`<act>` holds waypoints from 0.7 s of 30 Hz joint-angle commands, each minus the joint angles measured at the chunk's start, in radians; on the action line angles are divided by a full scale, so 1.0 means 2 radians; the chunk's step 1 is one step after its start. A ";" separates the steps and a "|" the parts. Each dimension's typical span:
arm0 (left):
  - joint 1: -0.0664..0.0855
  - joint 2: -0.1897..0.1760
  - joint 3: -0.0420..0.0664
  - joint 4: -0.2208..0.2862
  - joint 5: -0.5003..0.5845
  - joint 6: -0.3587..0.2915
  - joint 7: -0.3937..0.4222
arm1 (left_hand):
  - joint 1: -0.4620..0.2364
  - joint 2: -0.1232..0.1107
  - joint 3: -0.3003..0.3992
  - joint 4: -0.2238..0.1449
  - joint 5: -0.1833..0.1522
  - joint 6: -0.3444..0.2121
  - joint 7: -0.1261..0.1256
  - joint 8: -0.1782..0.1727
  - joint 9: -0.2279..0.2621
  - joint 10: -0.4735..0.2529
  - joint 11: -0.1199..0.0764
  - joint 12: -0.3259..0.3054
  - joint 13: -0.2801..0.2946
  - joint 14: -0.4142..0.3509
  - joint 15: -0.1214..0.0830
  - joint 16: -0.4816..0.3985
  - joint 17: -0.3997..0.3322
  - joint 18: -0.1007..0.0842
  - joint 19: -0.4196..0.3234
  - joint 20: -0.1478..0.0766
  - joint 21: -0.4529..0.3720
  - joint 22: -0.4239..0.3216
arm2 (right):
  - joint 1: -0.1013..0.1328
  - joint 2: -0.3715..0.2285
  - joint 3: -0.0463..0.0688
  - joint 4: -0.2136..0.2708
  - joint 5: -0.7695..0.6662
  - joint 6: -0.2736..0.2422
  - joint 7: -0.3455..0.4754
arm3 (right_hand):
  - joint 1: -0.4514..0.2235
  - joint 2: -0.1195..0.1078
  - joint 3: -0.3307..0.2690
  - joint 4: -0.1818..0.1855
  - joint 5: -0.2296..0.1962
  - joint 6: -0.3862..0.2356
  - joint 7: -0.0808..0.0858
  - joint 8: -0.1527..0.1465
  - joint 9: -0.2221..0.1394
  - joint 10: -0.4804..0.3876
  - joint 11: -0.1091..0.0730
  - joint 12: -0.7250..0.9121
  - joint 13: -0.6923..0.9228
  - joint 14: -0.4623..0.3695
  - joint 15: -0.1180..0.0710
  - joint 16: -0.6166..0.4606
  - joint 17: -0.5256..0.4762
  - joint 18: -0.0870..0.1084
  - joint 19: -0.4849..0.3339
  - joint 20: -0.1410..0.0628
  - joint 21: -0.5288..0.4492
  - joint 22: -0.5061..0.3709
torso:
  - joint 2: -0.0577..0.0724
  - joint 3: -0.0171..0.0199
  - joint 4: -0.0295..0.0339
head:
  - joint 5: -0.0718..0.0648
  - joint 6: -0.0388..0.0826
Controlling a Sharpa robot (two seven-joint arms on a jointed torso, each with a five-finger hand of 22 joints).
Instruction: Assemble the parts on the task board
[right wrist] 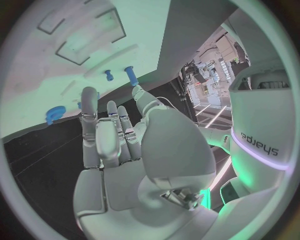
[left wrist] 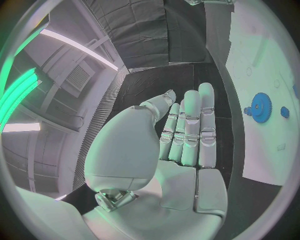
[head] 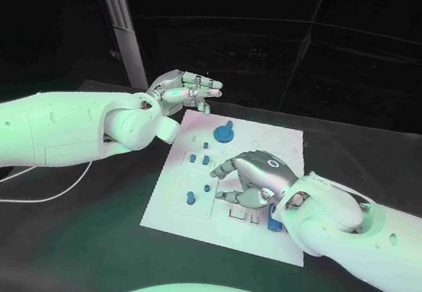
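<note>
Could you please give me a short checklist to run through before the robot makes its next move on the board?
1. Left hand free to grasp: ok, raised past the board's far left corner, fingers apart, holding nothing.
2. Right hand free to grasp: ok, over the board's middle, palm shows nothing held.
3. White board flat on the table: ok.
4. Blue gear reachable: ok, uncovered near the far edge.
5. Small blue pieces uncovered: ok on the left side.
6. Parts under the right hand: cannot tell, hidden.
</note>
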 commanded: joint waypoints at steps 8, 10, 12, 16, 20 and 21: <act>0.001 -0.002 -0.009 0.002 0.002 0.010 -0.001 | 0.004 0.000 0.000 -0.004 0.003 -0.003 0.001 0.000 0.000 -0.004 0.001 0.002 -0.001 -0.003 0.001 -0.001 -0.001 0.007 0.003 0.000 -0.003 -0.001 | 0.007 -0.117 0.003 0.052 0.184 0.030 -0.079 | -0.056 0.000 -0.061 0.056 0.033 0.030 -0.028 0.017 0.003 0.122 -0.034 0.084 0.052 0.024 -0.031 0.044 0.066 -0.009 0.049 -0.025 0.048 0.075 | -0.009 -0.0017 -0.0143 | -0.027 0.008; 0.001 -0.002 -0.010 0.002 0.002 0.011 -0.001 | 0.004 0.000 0.000 -0.004 0.003 -0.003 0.001 0.000 0.000 -0.004 0.001 0.002 -0.001 -0.003 0.001 -0.001 -0.001 0.007 0.003 0.000 -0.003 -0.001 | 0.007 -0.134 0.002 0.058 0.187 0.037 -0.100 | -0.061 0.002 -0.075 0.068 0.032 0.034 -0.032 0.023 0.004 0.134 -0.038 0.104 0.070 0.025 -0.034 0.050 0.075 -0.010 0.055 -0.028 0.054 0.084 | -0.010 -0.0018 -0.0158 | -0.031 0.010; 0.001 -0.002 -0.010 0.003 0.002 0.011 -0.001 | 0.004 0.000 0.000 -0.004 0.003 -0.003 0.001 0.000 0.000 -0.004 0.001 0.002 -0.001 -0.003 0.001 -0.001 -0.001 0.007 0.003 0.000 -0.003 -0.001 | 0.007 -0.147 0.002 0.062 0.183 0.040 -0.119 | -0.063 0.002 -0.088 0.078 0.036 0.036 -0.035 0.028 0.005 0.139 -0.041 0.124 0.091 0.027 -0.037 0.055 0.083 -0.012 0.060 -0.031 0.059 0.092 | -0.011 -0.0016 -0.0172 | -0.033 0.010; 0.001 -0.002 -0.012 0.004 0.002 0.012 -0.001 | 0.004 0.000 0.000 -0.004 0.003 -0.003 0.001 0.000 0.000 -0.004 0.001 0.002 -0.001 -0.003 0.001 -0.001 -0.001 0.007 0.003 0.000 -0.003 -0.001 | 0.006 -0.166 0.002 0.068 0.167 0.043 -0.158 | -0.076 0.001 -0.127 0.115 0.067 0.043 -0.043 0.046 0.011 0.140 -0.048 0.204 0.174 0.030 -0.042 0.069 0.105 -0.015 0.072 -0.038 0.071 0.113 | -0.012 -0.0021 -0.0182 | -0.038 0.011; 0.001 -0.004 -0.013 0.005 0.002 0.012 -0.001 | 0.004 0.000 0.000 -0.004 0.003 -0.003 0.001 0.000 0.000 -0.004 0.001 0.002 -0.001 -0.003 0.001 -0.001 -0.001 0.007 0.003 0.000 -0.003 -0.001 | 0.005 -0.172 0.002 0.071 0.146 0.053 -0.194 | -0.074 0.015 -0.167 0.120 0.068 0.039 -0.046 0.072 0.023 0.137 -0.051 0.365 0.362 0.034 -0.047 0.086 0.133 -0.020 0.081 -0.039 0.081 0.132 | -0.011 -0.0020 -0.0181 | -0.040 0.013; 0.001 -0.004 -0.014 0.006 0.002 0.012 -0.001 | 0.004 0.000 0.000 -0.004 0.003 -0.003 0.001 0.000 0.000 -0.004 0.001 0.002 -0.001 -0.003 0.001 -0.001 -0.001 0.007 0.003 0.000 -0.003 -0.001 | 0.005 -0.171 0.002 0.072 0.140 0.057 -0.203 | -0.074 0.016 -0.173 0.124 0.067 0.040 -0.048 0.078 0.026 0.140 -0.051 0.388 0.389 0.035 -0.047 0.089 0.139 -0.019 0.083 -0.040 0.083 0.136 | -0.012 -0.0022 -0.0184 | -0.041 0.013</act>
